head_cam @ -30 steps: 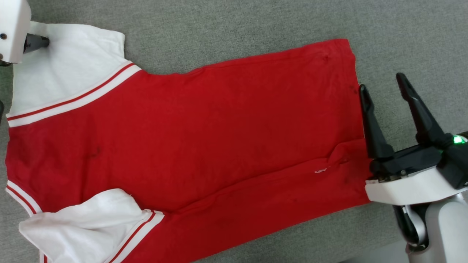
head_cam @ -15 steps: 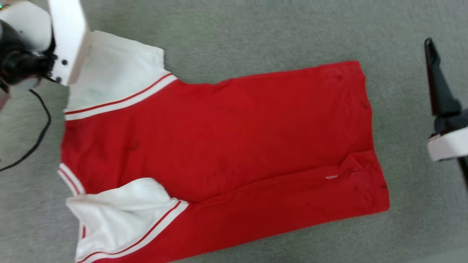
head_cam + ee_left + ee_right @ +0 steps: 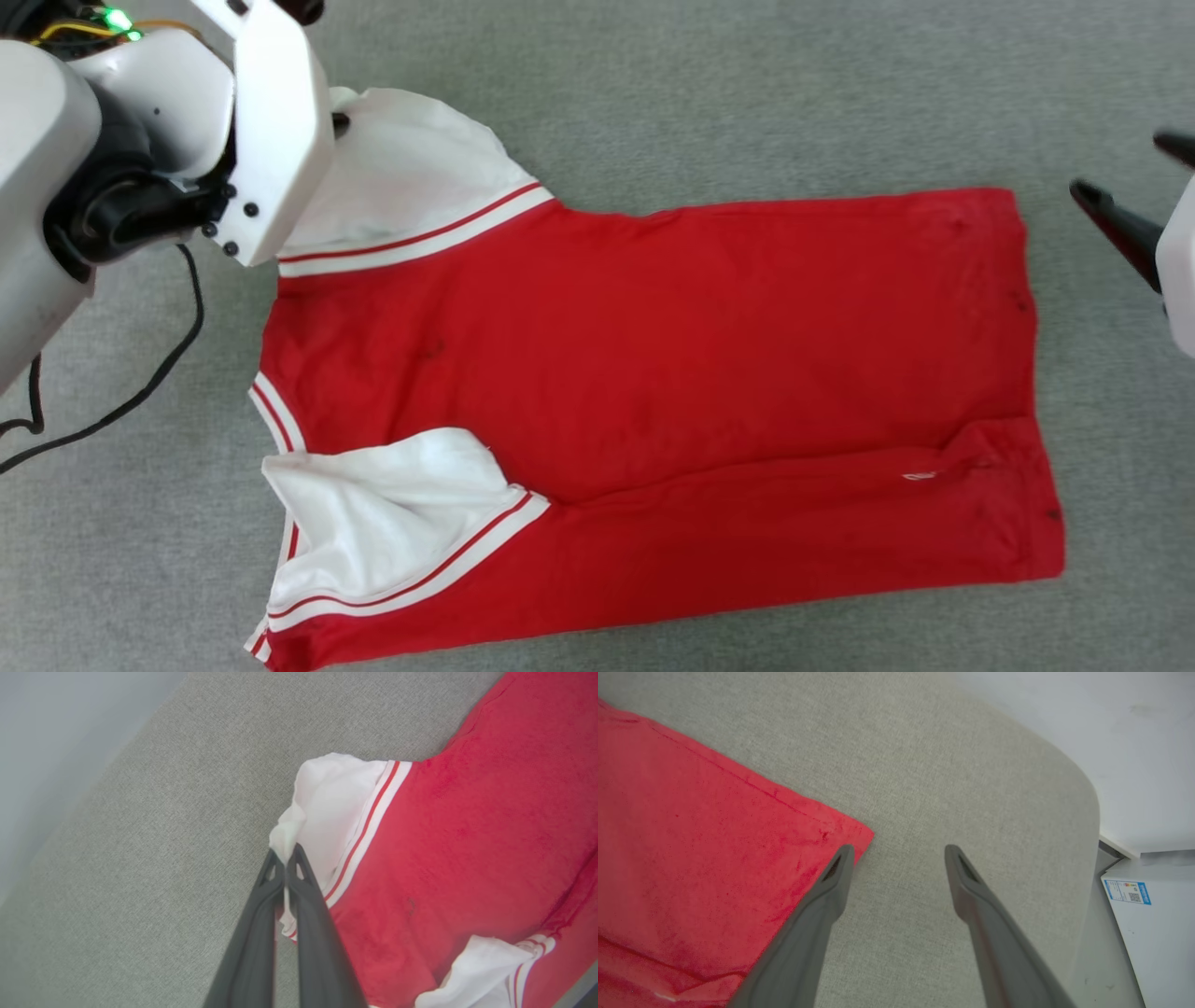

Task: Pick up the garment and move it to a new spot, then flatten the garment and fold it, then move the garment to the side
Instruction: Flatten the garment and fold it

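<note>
Shifted as a whole in the head view since a second ago, so a turn of the camera, not of the cloth. Open a second ago, now closed: the two long dark fingers of the left gripper (image 3: 285, 856), pressed together and pinching a fold at the outer edge of the far white sleeve, drawing it up into a small peak. Close beside the hem a second ago, now at the head view's right edge and clear of the cloth: the right gripper (image 3: 899, 851), fingers spread wide as before, holding nothing, one tip near the hem corner. Lying lengthwise on the grey woven fabric surface (image 3: 653, 93): the bright red soft T-shirt with white short sleeves (image 3: 653, 373), collar end toward the robot's left, hem toward its right. Looks mostly flat, with one long crease running along the near side of the body. Carries red-and-white striped trim at both sleeve seams and at the collar. Shows the near sleeve rumpled and folded in over the red body.
</note>
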Controlling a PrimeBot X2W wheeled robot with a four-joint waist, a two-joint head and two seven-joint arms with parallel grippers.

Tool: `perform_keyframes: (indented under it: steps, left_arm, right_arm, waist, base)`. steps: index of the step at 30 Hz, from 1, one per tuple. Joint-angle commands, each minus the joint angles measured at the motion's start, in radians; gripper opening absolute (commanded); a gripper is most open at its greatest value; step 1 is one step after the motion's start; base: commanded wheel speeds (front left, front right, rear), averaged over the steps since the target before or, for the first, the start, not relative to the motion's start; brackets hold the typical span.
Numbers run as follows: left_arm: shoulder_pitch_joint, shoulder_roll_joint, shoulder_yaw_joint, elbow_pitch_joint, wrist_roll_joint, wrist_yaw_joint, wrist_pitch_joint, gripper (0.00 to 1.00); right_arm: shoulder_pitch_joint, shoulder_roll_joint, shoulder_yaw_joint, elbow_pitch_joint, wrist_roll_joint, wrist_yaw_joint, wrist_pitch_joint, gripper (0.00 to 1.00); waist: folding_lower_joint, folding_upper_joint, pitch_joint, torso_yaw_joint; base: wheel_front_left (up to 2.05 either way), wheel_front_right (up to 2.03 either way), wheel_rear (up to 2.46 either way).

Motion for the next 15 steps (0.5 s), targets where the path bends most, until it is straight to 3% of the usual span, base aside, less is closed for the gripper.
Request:
perform_keyframes:
  steps: [1,8,15]
  left_arm:
    - [-0.016,0.003,0.000,-0.009,-0.005,0.000,-0.006,0.00]
    - [-0.054,-0.009,-0.004,-0.040,-0.003,0.000,-0.025,0.00]
    - [-0.090,-0.011,-0.024,-0.052,0.000,0.000,-0.051,0.00]
  right_arm:
    - [-0.041,-0.018,0.026,0.021,0.052,-0.001,0.072,1.00]
    - [-0.149,-0.020,0.077,0.101,0.137,-0.001,0.267,1.00]
    - [-0.184,0.022,0.134,0.202,0.142,-0.001,0.297,1.00]
  waist:
    - [-0.0001,-0.0001,0.023,0.020]
    - [-0.0001,-0.0001,0.078,0.059]
    - [-0.0001,-0.0001,0.125,0.090]
  base:
    - [0.00,0.00,0.00]
    - [0.00,0.00,0.00]
    - [0.00,0.00,0.00]
